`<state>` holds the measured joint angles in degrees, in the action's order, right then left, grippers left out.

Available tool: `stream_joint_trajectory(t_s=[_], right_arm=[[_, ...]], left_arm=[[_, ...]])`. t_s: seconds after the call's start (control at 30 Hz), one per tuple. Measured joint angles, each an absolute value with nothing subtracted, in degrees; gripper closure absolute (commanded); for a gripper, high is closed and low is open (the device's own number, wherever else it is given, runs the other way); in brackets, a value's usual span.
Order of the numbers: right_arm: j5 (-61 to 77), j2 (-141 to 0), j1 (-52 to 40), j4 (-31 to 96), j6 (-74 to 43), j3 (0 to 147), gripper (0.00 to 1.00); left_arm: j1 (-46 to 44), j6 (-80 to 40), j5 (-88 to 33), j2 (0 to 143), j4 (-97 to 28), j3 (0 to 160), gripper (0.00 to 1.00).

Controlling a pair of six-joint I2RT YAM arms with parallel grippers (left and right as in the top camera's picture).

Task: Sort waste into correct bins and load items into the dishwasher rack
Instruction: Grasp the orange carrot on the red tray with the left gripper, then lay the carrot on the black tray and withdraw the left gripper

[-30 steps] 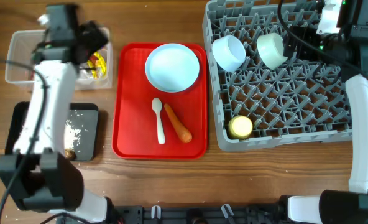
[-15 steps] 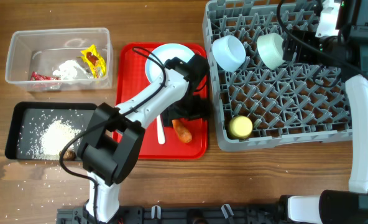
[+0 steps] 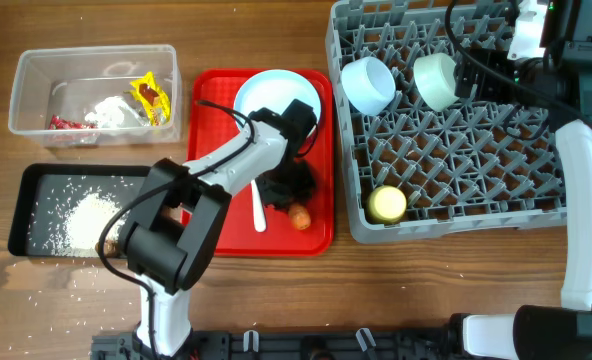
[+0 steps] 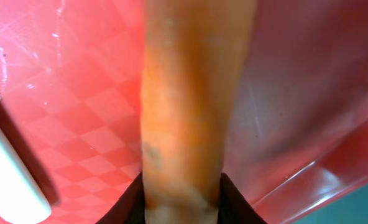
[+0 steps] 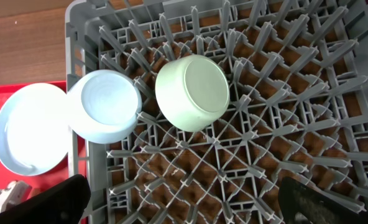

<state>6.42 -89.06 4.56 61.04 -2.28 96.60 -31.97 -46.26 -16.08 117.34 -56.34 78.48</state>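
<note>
On the red serving tray (image 3: 208,120) the orange carrot (image 3: 299,217) lies beside the white spoon (image 3: 255,195). My left gripper (image 3: 288,186) is shut on the carrot; only its tip shows from above. In the left wrist view the carrot (image 4: 190,106) fills the middle, with both dark fingers (image 4: 132,204) pressed against its sides. The light blue plate (image 3: 276,105) sits at the tray's far end. Two pale bowls (image 3: 368,84) (image 3: 437,80) and the yellow cup (image 3: 387,204) are in the dishwasher rack (image 3: 456,170). My right gripper (image 5: 184,205) hangs open above the rack.
The clear tub (image 3: 36,75) at the far left holds tissue and red and yellow wrappers. In front of it the black tray (image 3: 26,200) holds rice and a brownish lump. Rice grains are scattered inside the tray.
My left arm swung from the clear tub over to the red tray, and its jaws closed on the carrot. The right arm has not moved.
</note>
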Motion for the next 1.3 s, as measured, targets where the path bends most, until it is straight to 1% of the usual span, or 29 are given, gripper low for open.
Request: stream_joint_trajectory(t_s=[0.07, 0.13, 0.17, 0.3, 0.4, 0.47, 0.5, 0.6, 0.67, 0.73, 0.8, 0.83, 0.9, 0.93, 1.0, 1.03, 1.07, 1.13, 1.23, 1.3], right_arm=[[6.44, -89.06, 4.56, 61.01, -2.28, 96.6, 0.0], [6.42, -89.06, 4.56, 60.69, -2.28, 96.6, 0.0], [6.44, -89.06, 4.56, 60.47, -2.28, 96.6, 0.0], [6.44, -89.06, 4.56, 59.81, -2.28, 96.6, 0.0], [6.44, -89.06, 4.56, 59.51, -2.28, 96.6, 0.0], [6.44, -89.06, 4.56, 59.11, -2.28, 96.6, 0.0], [6.44, -89.06, 4.56, 59.09, -2.28, 96.6, 0.0], [6.44, -89.06, 4.56, 59.0, -2.28, 96.6, 0.0], [6.44, -89.06, 4.56, 58.87, -2.28, 96.6, 0.0], [6.42, -89.23, 4.56, 58.85, -2.28, 96.6, 0.0], [6.42, -90.24, 4.56, 58.72, -2.28, 96.6, 0.0], [6.44, -91.33, 4.56, 58.85, -2.31, 96.6, 0.0], [6.44, -92.51, 4.56, 59.05, -2.28, 96.6, 0.01], [6.44, -92.82, 4.56, 59.2, -2.28, 96.6, 0.0], [6.44, -92.9, 4.56, 59.2, -2.31, 96.6, 0.0], [6.44, -92.9, 4.56, 59.24, -2.31, 96.6, 0.0], [6.44, -92.9, 4.56, 59.31, -2.31, 96.6, 0.0], [6.44, -92.9, 4.56, 59.35, -2.31, 96.6, 0.0], [6.44, -92.9, 4.56, 59.68, -2.31, 96.6, 0.0], [6.44, -92.9, 4.56, 59.86, -2.31, 96.6, 0.0]], left_arm=[[-30.7, -45.19, -17.32, 117.34, -57.47, 78.54, 0.83], [-28.71, -44.31, -17.52, 117.34, -60.69, 79.42, 0.87], [-27.31, -43.11, -17.78, 117.34, -63.99, 81.25, 0.87], [-19.64, -37.63, -17.91, 113.69, -71.22, 90.04, 0.82], [-14.22, -34.57, -16.6, 106.43, -74.26, 93.14, 0.81], [-8.23, -33.45, -12.4, 99.59, -77.97, 93.95, 0.81], [-3.84, -33.23, -9.69, 96.38, -79.5, 94.06, 0.81], [7.97, -33.04, -4.56, 92.68, -82.32, 94.15, 0.82], [18.96, -33.01, -1.08, 91.94, -83.59, 93.93, 0.82], [29.23, -33.01, 0.32, 91.42, -78.91, 88.86, 0.84], [33.89, -33.19, 0.6, 90.91, -72.01, 81.78, 0.83], [35.73, -33.3, 0.54, 90.91, -67.07, 75.96, 0.81], [36.62, -33.95, 0.4, 91.31, -61.39, 68.34, 0.72], [36.6, -34.44, 0.14, 91.35, -58.35, 64.93, 0.7], [36.49, -35.9, -0.27, 91.39, -51.4, 57.76, 0.7], [36.49, -36.6, -0.3, 91.44, -49.74, 55.81, 0.65], [36.49, -37.23, -0.32, 91.44, -48.6, 54.35, 0.47], [36.49, -37.67, -0.34, 91.44, -48.05, 54.35, 0.33], [36.49, -38.35, -0.51, 91.44, -47.97, 54.35, 0.24], [36.49, -38.28, -0.58, 91.44, -47.97, 54.35, 0.21]])
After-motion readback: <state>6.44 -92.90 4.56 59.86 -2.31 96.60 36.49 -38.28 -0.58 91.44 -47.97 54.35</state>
